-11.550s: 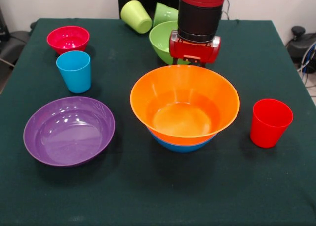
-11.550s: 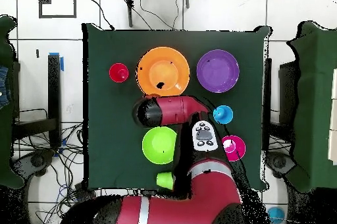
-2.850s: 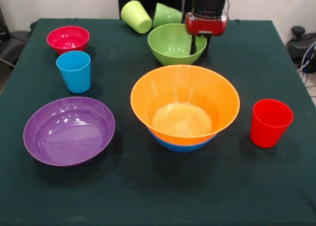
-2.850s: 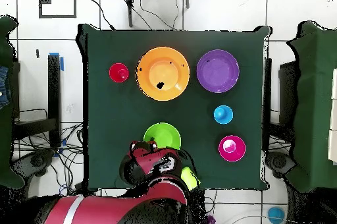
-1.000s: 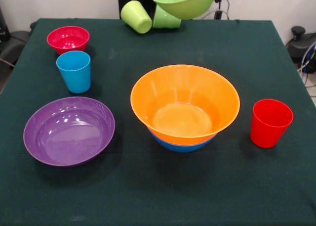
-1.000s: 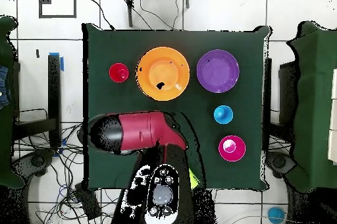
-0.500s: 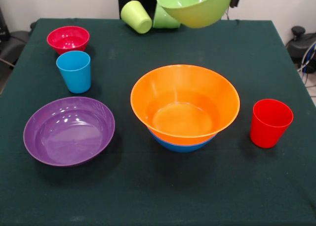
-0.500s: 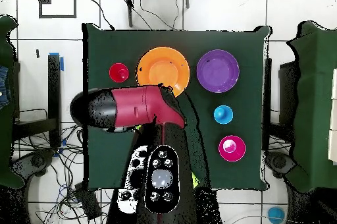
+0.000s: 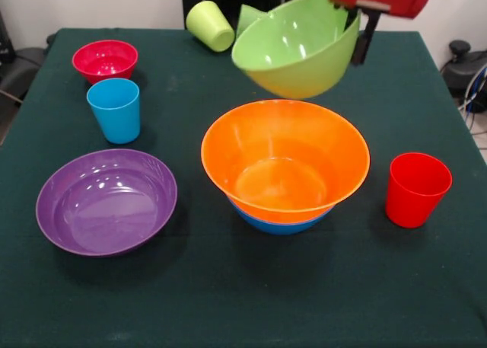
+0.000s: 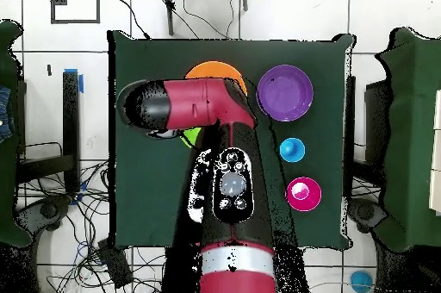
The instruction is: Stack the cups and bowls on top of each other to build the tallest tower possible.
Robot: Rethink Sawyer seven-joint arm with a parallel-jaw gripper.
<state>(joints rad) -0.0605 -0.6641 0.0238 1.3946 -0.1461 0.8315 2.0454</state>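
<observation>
My gripper (image 9: 354,33) is shut on the right rim of the green bowl (image 9: 295,49), which hangs tilted in the air just behind and above the large orange bowl (image 9: 285,161). The orange bowl sits nested in the blue bowl (image 9: 278,226) at the table's middle. A red cup (image 9: 417,188) stands to the right. At the left are a purple bowl (image 9: 106,202), a sky blue cup (image 9: 114,110) and a small red bowl (image 9: 105,59). In the overhead view the arm (image 10: 185,110) covers most of the orange bowl (image 10: 215,69).
A yellow-green cup (image 9: 211,26) lies on its side at the table's far edge. A green cup (image 9: 248,16) lies beside it, partly hidden behind the held bowl. The overhead view also shows the purple bowl (image 10: 285,93), blue cup (image 10: 292,149) and small red bowl (image 10: 303,193).
The green bowl went from resting on the table to being lifted. In the last second it came down and forward toward the orange bowl, tilting further, and the gripper's red housing came into view.
</observation>
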